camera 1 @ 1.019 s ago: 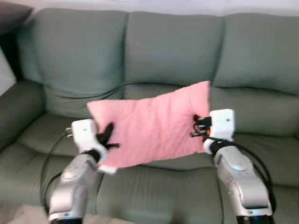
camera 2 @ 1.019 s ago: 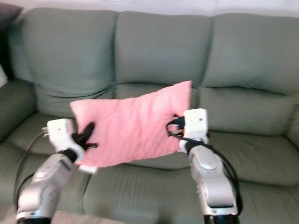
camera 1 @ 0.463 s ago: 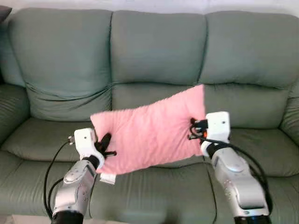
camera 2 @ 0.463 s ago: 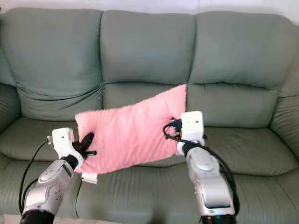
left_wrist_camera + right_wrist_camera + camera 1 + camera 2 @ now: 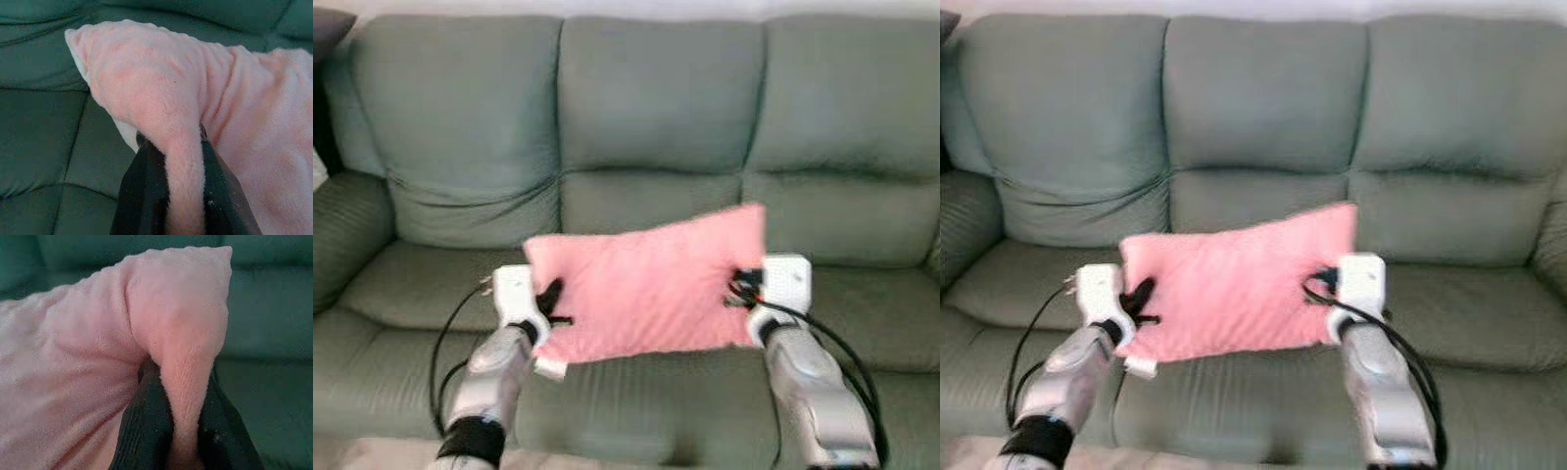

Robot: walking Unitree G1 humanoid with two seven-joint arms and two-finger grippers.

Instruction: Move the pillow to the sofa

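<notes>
Two grippers held the pink pillow point(image 5: 646, 284) in the air just above the seat of the green sofa point(image 5: 656, 127), the left gripper point(image 5: 551, 302) clamped on its left edge and the right gripper point(image 5: 740, 286) clamped on its right edge.

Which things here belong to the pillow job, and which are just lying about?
Job: pink pillow; green sofa; left gripper and right gripper, each clamped on a pillow end.
Lying about: a dark cushion corner at the sofa's far left.
</notes>
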